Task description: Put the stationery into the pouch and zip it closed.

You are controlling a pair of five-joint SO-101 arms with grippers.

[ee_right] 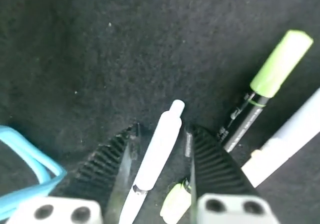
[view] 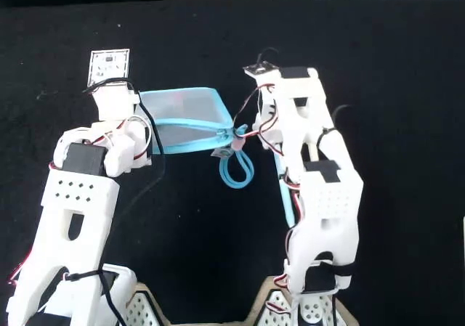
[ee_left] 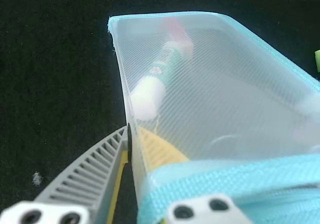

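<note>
Squarely between right gripper's (ee_right: 162,130) fingers — white pen (ee_right: 153,158); left gripper (view: 145,139) clamps pouch (ee_left: 220,89).

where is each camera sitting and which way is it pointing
High view: fixed above the table, looking down on the left arm, the right arm and the pouch between them.
Left wrist view: on the left arm's wrist, looking along the left gripper, shut on the pouch's edge; a marker lies inside.
Right wrist view: on the right arm's wrist, looking down past the open right gripper, which straddles a white pen.
Shared: the pouch's blue loop shows in the high and right wrist views.
</note>
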